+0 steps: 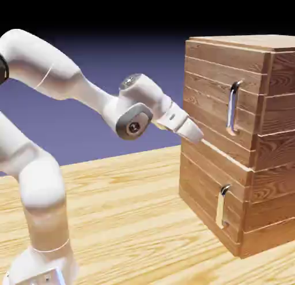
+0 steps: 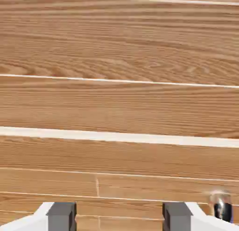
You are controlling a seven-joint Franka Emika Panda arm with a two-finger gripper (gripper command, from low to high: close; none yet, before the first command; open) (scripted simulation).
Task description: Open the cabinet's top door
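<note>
Brown wood planks fill nearly everything ahead of my claw [image 2: 119, 217]: this is the front of the boxy brown cabinet [image 1: 230, 134] of horizontal planks, standing on the pale wooden table [image 1: 127, 209]. My two grey fingertips [image 2: 62, 215] stand well apart with bare wood showing between them, so my claw is open and holds nothing.

The top door [image 1: 216, 90], the upper panel of brown planks, lies straight in front of me and a little above, flush with the cabinet's face. In the exterior view my claw points at the cabinet's front close to the seam where the top door meets the lower door [image 1: 207, 191]; whether my fingertips touch the wood I cannot tell. In the hand view a pale line crosses the planks just above my fingertips. The top door's long vertical silver bar handle [image 1: 232, 108] is off to one side of my claw, near the door's far edge. The lower door's shorter silver handle [image 1: 222, 206] sits below my claw; its rounded top end shows just beside one fingertip in the hand view.
</note>
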